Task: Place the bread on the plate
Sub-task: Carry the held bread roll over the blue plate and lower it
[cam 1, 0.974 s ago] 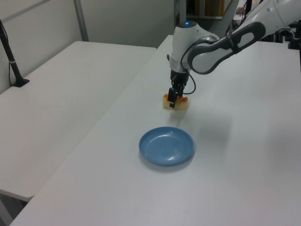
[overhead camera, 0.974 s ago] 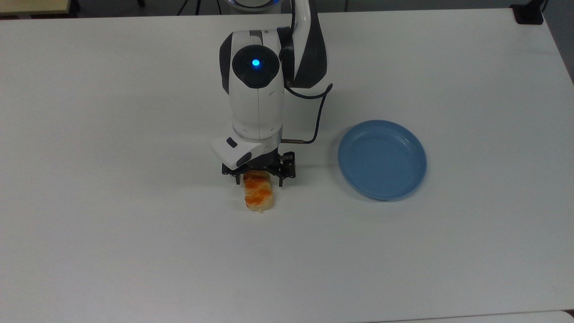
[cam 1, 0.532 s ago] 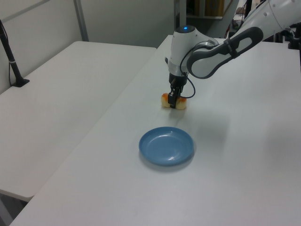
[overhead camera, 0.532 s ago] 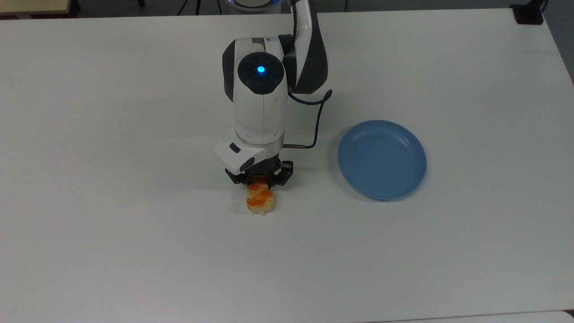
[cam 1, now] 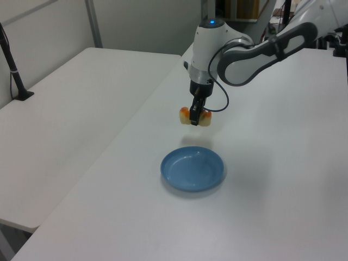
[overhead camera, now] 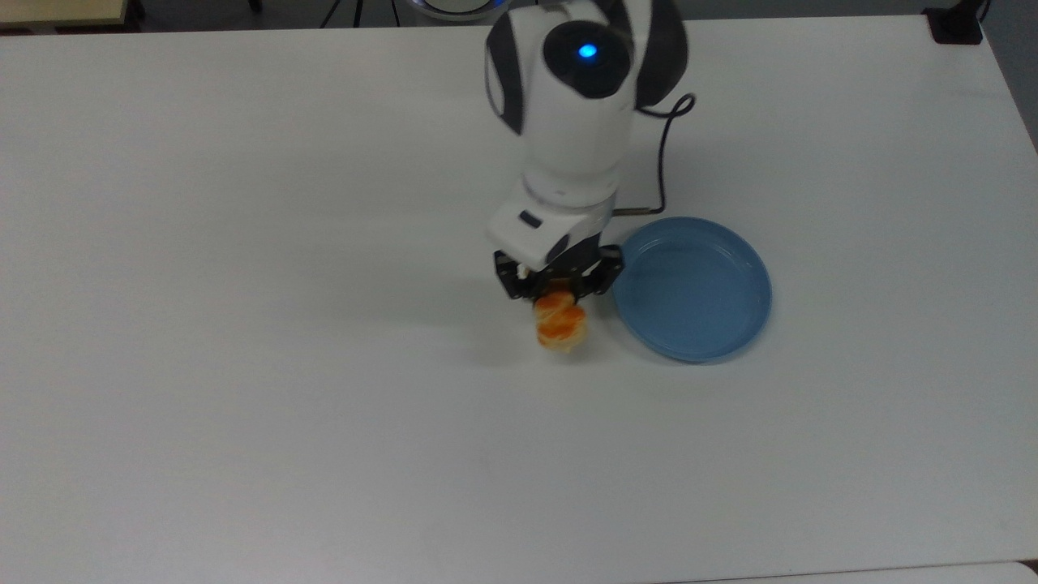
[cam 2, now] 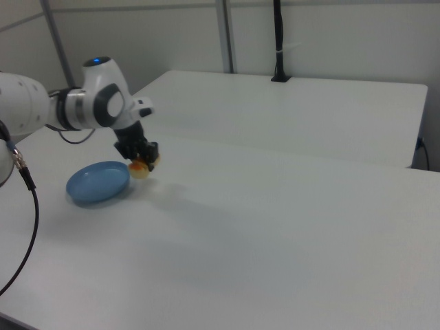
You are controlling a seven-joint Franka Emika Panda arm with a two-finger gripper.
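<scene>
The gripper clenched the bread clear of the table, just beside the plate. Best carried level over the plate's centre, lowered, then released.

Bread, tan w/ orange-brown lobes, held off table just beside empty light-blue plate.

I'm seeing the gripper lifting the bread off the table and carrying it toward the top view's right, now just beside the plate.
</scene>
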